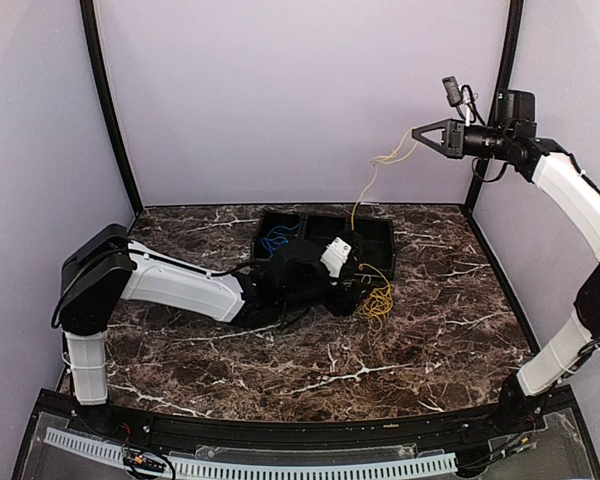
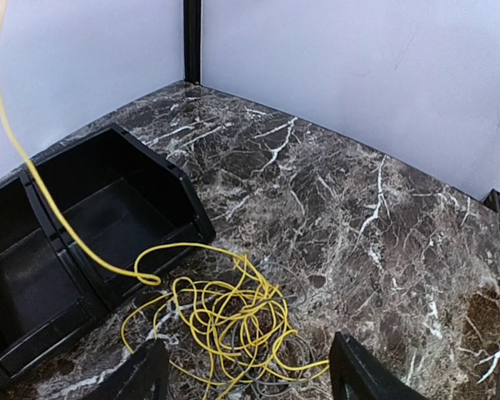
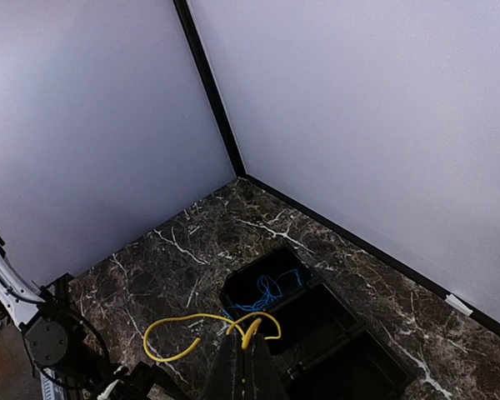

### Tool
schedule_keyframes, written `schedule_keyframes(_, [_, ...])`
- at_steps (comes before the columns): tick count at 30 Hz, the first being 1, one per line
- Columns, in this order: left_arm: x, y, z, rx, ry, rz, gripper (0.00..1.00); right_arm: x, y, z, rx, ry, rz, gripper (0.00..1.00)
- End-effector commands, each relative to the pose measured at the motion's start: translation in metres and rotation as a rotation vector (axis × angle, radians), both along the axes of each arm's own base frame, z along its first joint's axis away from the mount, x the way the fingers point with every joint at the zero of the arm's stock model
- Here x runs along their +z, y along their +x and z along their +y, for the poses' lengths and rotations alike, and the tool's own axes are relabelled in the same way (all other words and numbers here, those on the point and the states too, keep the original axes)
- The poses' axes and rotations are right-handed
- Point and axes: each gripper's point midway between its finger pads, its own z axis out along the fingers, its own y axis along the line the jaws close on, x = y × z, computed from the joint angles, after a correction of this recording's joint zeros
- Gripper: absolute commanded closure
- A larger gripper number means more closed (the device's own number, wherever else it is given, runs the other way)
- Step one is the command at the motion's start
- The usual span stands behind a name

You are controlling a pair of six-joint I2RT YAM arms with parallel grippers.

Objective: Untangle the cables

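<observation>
Presently, right gripper clamped on yellow cable held aloft; left gripper spread apart over tangle on counter.

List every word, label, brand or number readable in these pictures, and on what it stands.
No text can be read in any view.
The black bins and the marble tabletop carry no print.
A small white piece at the wall's foot is too small to show any writing.

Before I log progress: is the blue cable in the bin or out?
In. The blue cable lies coiled inside the black bin, left compartment.
</observation>
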Motion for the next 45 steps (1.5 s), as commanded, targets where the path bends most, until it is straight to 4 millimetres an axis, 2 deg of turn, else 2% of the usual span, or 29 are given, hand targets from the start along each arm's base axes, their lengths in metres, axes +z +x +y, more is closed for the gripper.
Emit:
schedule_keyframes(1, [-0.004,0.002,-0.031,-0.061,-0.045,-0.014,0.31,0.005,-0.008,-0.009,-0.119,-0.122,-0.118,1.0])
schedule_keyframes(2, [0.0,0.006,-0.037,-0.059,-0.056,-0.018,0.3,0.006,-0.009,-0.01,-0.119,-0.126,-0.12,1.0])
schedule_keyframes(3, [-0.014,0.009,-0.04,-0.053,-0.042,-0.008,0.3,0.006,-0.01,-0.01,-0.12,-0.13,-0.12,1.0])
schedule_keyframes(4, [-0.009,0.014,-0.044,-0.043,-0.055,-0.019,0.3,0.008,-0.012,-0.01,-0.116,-0.132,-0.125,1.0])
schedule_keyframes(5, [-0.022,0.017,-0.047,-0.039,-0.039,-0.012,0.3,0.009,-0.014,-0.01,-0.111,-0.133,-0.128,1.0])
schedule_keyframes(6, [-0.017,0.023,-0.051,-0.033,-0.048,-0.019,0.3,0.011,-0.016,-0.009,-0.105,-0.133,-0.131,1.0])
schedule_keyframes(8, [-0.028,0.031,-0.058,-0.027,-0.03,-0.019,0.3,0.014,-0.02,-0.007,-0.085,-0.129,-0.138,1.0])
schedule_keyframes(9, [-0.041,0.035,-0.06,-0.027,-0.006,-0.017,0.3,0.015,-0.022,-0.006,-0.076,-0.127,-0.138,1.0])
schedule_keyframes(10, [-0.041,0.04,-0.064,-0.023,0.004,-0.018,0.31,0.016,-0.023,-0.006,-0.07,-0.123,-0.14,1.0])
schedule_keyframes(11, [-0.063,0.042,-0.065,-0.028,0.053,0.003,0.31,0.019,-0.024,-0.005,-0.064,-0.119,-0.142,1.0])
schedule_keyframes(12, [-0.069,0.048,-0.068,-0.025,0.064,0.008,0.32,0.022,-0.025,-0.005,-0.062,-0.117,-0.148,1.0])
schedule_keyframes(17, [-0.102,0.046,-0.062,-0.05,0.157,0.051,0.47,0.055,-0.027,-0.011,-0.096,-0.14,-0.228,1.0])
schedule_keyframes(19, [-0.117,0.038,-0.047,-0.056,0.204,0.073,0.56,0.069,-0.024,-0.019,-0.141,-0.158,-0.267,1.0])
schedule_keyframes(20, [-0.108,0.036,-0.044,-0.059,0.201,0.065,0.58,0.077,-0.022,-0.025,-0.173,-0.167,-0.286,1.0])
schedule_keyframes(21, [-0.118,0.031,-0.034,-0.059,0.233,0.08,0.63,0.082,-0.019,-0.033,-0.21,-0.174,-0.296,1.0])
schedule_keyframes(22, [-0.108,0.029,-0.03,-0.06,0.232,0.07,0.65,0.084,-0.016,-0.042,-0.244,-0.178,-0.299,1.0])
schedule_keyframes(23, [-0.117,0.023,-0.019,-0.059,0.267,0.087,0.69,0.087,-0.012,-0.052,-0.286,-0.181,-0.299,1.0])
schedule_keyframes(24, [-0.106,0.02,-0.014,-0.061,0.264,0.077,0.71,0.09,-0.007,-0.065,-0.335,-0.184,-0.297,1.0])
schedule_keyframes(25, [-0.119,0.012,0.0,-0.064,0.303,0.101,0.76,0.092,-0.004,-0.078,-0.378,-0.184,-0.297,1.0])
schedule_keyframes(26, [-0.108,0.009,0.005,-0.064,0.296,0.096,0.77,0.095,0.001,-0.097,-0.444,-0.19,-0.295,1.0])
schedule_keyframes(27, [-0.123,0.0,0.02,-0.066,0.341,0.124,0.8,0.099,0.003,-0.114,-0.503,-0.195,-0.298,1.0])
schedule_keyframes(28, [-0.113,-0.004,0.027,-0.06,0.345,0.122,0.81,0.102,0.005,-0.135,-0.572,-0.203,-0.299,1.0])
schedule_keyframes(29, [-0.127,-0.012,0.043,-0.055,0.384,0.146,0.84,0.105,0.005,-0.146,-0.608,-0.206,-0.304,1.0])
schedule_keyframes(30, [-0.116,-0.013,0.051,-0.039,0.377,0.141,0.85,0.107,0.006,-0.165,-0.668,-0.213,-0.303,1.0])
schedule_keyframes(33, [-0.117,-0.03,0.092,0.005,0.411,0.165,0.87,0.107,0.006,-0.209,-0.798,-0.216,-0.282,1.0])
schedule_keyframes(36, [-0.118,-0.039,0.125,0.071,0.431,0.18,0.87,0.088,0.008,-0.227,-0.844,-0.257,-0.26,1.0])
schedule_keyframes(38, [-0.121,-0.047,0.147,0.103,0.445,0.192,0.87,0.058,0.008,-0.223,-0.804,-0.29,-0.228,1.0])
schedule_keyframes(42, [-0.089,-0.046,0.15,0.126,0.349,0.145,0.88,-0.024,-0.012,-0.17,-0.481,-0.393,-0.181,1.0])
schedule_keyframes(45, [-0.068,-0.04,0.143,0.131,0.294,0.105,0.89,-0.103,-0.047,-0.127,-0.258,-0.534,-0.109,1.0])
